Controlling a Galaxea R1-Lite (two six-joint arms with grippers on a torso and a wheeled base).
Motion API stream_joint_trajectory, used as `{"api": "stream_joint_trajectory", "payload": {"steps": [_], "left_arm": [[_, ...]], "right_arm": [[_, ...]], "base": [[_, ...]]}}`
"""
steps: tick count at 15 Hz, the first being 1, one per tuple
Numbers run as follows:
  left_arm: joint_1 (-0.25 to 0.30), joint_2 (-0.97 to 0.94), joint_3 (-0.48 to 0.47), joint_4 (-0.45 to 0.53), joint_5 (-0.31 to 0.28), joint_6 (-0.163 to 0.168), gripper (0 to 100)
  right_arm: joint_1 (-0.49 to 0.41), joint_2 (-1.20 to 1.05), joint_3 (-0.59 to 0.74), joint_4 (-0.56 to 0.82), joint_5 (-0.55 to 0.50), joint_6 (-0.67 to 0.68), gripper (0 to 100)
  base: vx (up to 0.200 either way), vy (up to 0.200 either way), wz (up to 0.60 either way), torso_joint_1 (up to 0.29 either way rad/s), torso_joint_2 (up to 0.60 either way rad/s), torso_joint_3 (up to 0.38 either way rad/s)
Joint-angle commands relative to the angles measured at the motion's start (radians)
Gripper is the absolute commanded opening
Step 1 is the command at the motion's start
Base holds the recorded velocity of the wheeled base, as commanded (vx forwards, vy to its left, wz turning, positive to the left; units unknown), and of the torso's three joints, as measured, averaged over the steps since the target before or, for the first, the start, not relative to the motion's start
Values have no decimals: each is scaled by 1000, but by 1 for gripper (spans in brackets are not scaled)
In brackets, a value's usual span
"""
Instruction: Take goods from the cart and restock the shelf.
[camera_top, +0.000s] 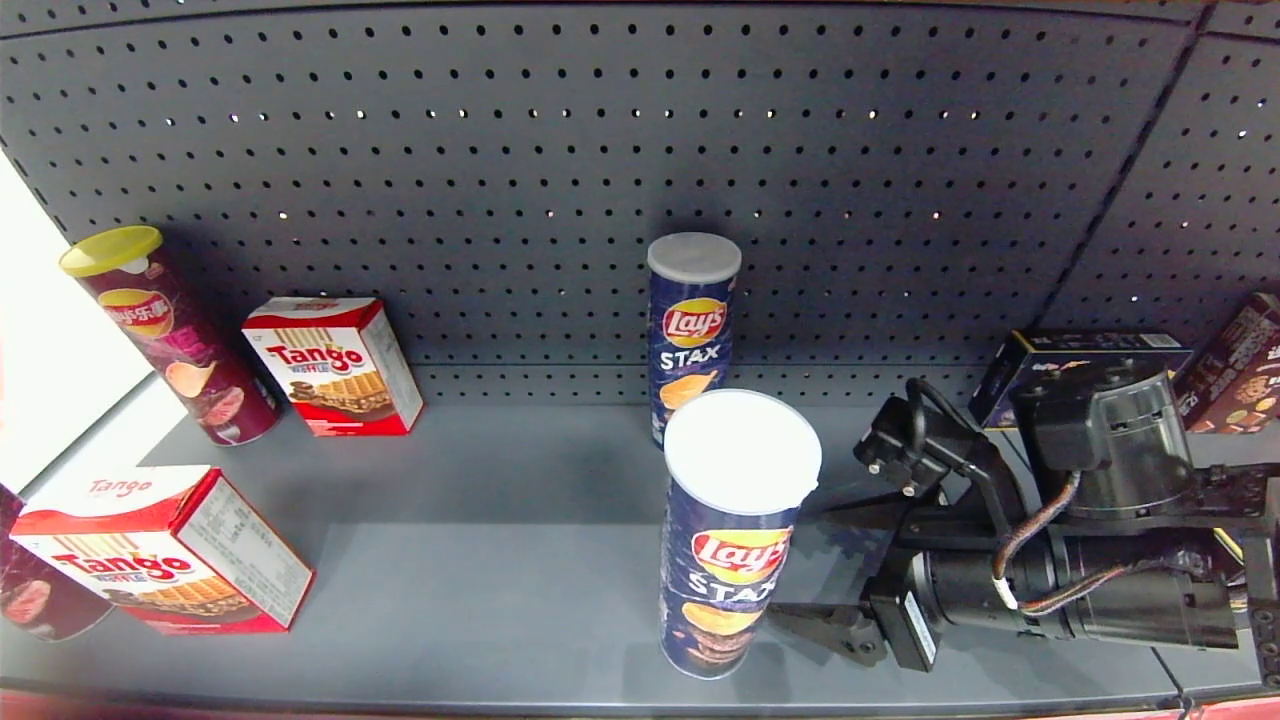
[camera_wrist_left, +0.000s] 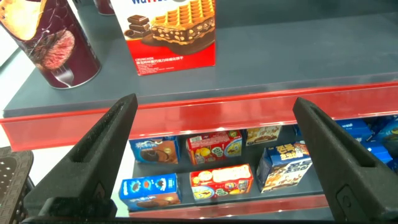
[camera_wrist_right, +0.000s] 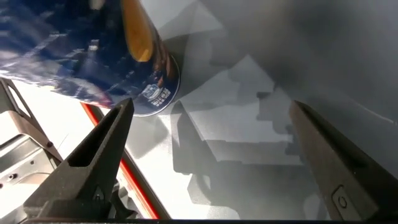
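Two blue chip cans stand upright on the shelf (camera_top: 480, 540): the front can (camera_top: 735, 530) near the shelf's front, the rear can (camera_top: 690, 335) by the pegboard (camera_top: 560, 130). The right gripper (camera_top: 845, 570) sits just right of the front can, jaws spread and empty. The left gripper (camera_wrist_left: 214, 162), likewise spread and empty, hangs before the shelf's front, evidently farther off.

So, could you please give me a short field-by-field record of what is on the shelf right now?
Shelf: grey metal shelf, pegboard back
Front can: tall dark-blue chip can, white lid, upright near the front edge
Rear can: matching dark-blue can, grey lid, upright by the pegboard
Left stock: maroon can with yellow lid, two red-and-white wafer boxes
Right gripper: open, beside the front can, holding nothing
Left gripper: open, facing the red shelf edge
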Motion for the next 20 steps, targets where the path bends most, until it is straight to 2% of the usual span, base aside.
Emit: {"api": "stream_joint_trajectory", "payload": {"steps": [1, 10, 14, 18, 20], "left_arm": [[0, 1, 0, 0, 0, 0, 100], [-1, 1, 0, 0, 0, 0, 100], [-1, 1, 0, 0, -1, 0, 100], [0, 1, 0, 0, 0, 0, 100], [-1, 1, 0, 0, -1, 0, 100]], "right_arm": [[1, 1, -1, 0, 1, 0, 100], [13, 21, -12, 0, -1, 0, 100], [-30, -86, 52, -8, -8, 3, 100], [-237, -312, 71, -8, -10, 6, 100], [-412, -474, 108, -8, -8, 7, 100]], "base": [[0, 0, 0, 0, 0, 0], [0, 0, 0, 0, 0, 0], [0, 0, 0, 0, 0, 0], [0, 0, 0, 0, 0, 0], [0, 0, 0, 0, 0, 0]]}}
